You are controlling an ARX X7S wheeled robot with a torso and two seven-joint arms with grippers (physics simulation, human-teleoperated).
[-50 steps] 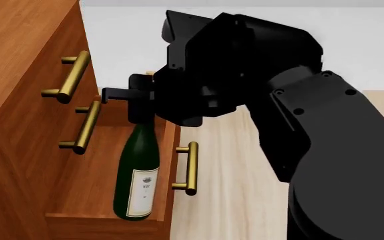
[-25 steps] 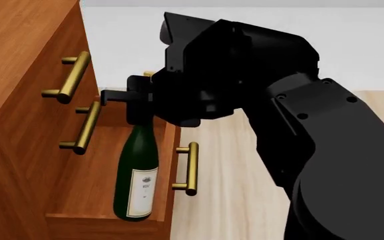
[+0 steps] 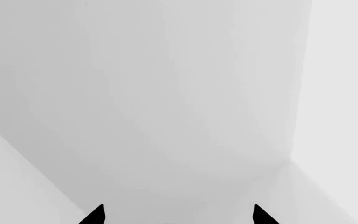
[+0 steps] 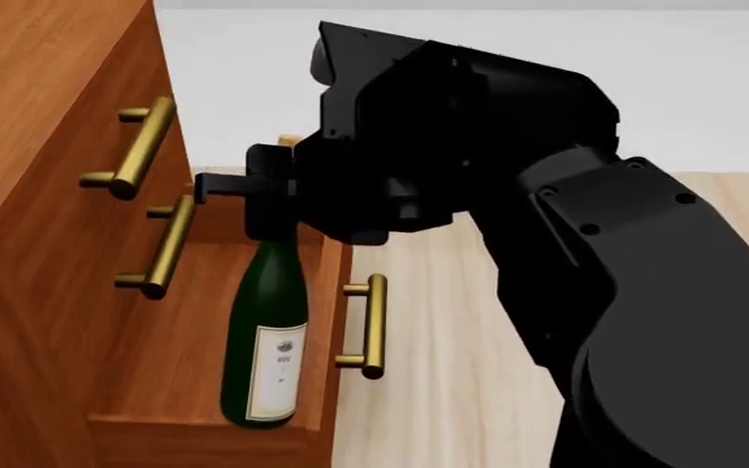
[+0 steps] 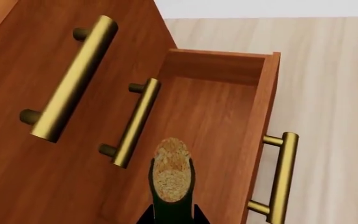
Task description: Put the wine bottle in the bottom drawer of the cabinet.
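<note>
Inside the open bottom drawer [image 4: 192,322], the right gripper [image 4: 268,200] clamps the upright, dark-green, white-labelled wine bottle [image 4: 268,336] by its neck.

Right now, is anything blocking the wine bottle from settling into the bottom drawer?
Nothing visible does. The bottom drawer is pulled open, and the wine bottle stands upright inside it, its neck held by the right gripper. The drawer floor shown in the right wrist view is bare wood.

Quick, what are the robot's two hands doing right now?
Left gripper: open, holding nothing.
Right gripper: closed on the wine bottle neck, over the bottom drawer.
</note>
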